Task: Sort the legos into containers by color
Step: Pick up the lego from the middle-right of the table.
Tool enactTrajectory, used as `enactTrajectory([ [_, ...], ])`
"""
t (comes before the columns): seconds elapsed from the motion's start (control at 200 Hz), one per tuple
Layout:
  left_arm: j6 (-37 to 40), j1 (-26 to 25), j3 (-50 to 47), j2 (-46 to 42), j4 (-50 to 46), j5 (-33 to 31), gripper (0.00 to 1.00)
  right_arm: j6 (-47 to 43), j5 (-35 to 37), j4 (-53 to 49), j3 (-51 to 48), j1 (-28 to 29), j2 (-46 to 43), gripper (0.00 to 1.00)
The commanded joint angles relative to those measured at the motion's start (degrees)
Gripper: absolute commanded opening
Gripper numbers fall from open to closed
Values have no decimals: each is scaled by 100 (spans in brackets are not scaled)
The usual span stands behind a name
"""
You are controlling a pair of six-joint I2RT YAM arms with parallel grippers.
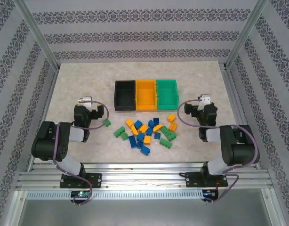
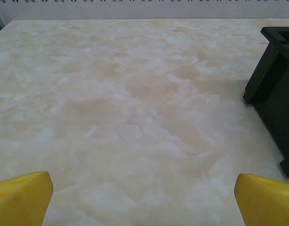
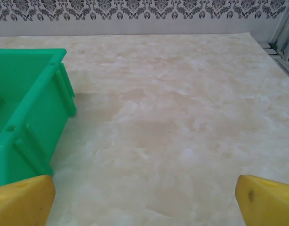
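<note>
Black rectangular plastic bin (image 1: 124, 95), orange bin (image 1: 145, 94), green bin (image 1: 166, 92) — touching, long axes toward the table's (image 1: 78, 80) far edge; we see left gripper (image 2: 144, 197), right gripper (image 3: 144, 197) spread wide, empty.

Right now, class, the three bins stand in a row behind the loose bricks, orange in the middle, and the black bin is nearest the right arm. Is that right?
Not quite. The black bin stands at the end by the left arm; the green bin is nearest the right arm, as the top external view shows. The orange bin is indeed in the middle, behind the loose bricks.
</note>
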Motion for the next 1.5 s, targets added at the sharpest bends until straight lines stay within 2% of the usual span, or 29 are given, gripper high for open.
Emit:
enactTrajectory([
  [0.0,111,48,13,-72,-38,81,99,70,-66,93,84,10,12,98],
  [1.499,148,45,50,-73,-106,192,99,22,-140,93,80,32,9,98],
])
